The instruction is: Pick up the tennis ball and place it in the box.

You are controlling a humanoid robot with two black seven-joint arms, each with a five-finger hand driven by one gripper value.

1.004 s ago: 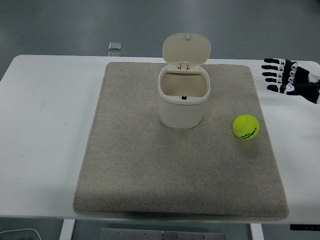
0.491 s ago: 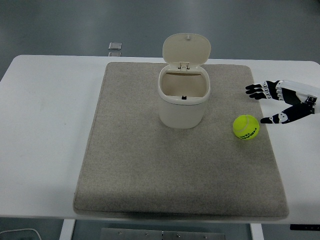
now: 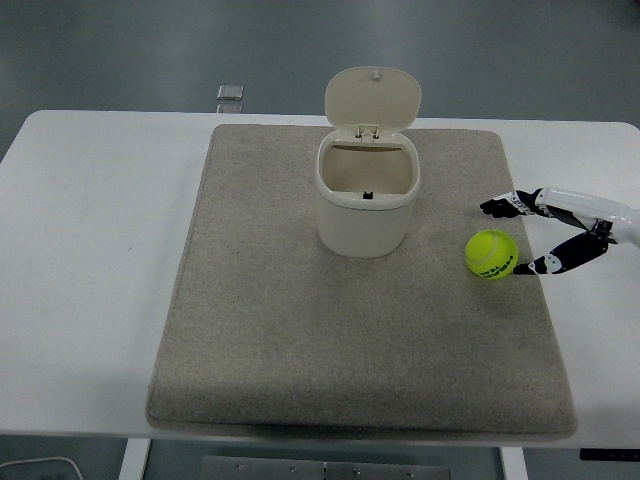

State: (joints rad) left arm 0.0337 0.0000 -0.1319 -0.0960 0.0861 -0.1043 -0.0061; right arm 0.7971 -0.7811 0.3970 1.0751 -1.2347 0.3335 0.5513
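Since before, right hand point(image 3: 520, 235) dropped beside the ball point(image 3: 492, 254) near the table's right edge, spread wide, maybe touching; should wrap evenly.

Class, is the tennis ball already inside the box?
No, the tennis ball lies on the mat, right of the box.

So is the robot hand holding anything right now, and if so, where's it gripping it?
Nothing is held. The right robot hand is open beside the tennis ball, which rests on the mat.
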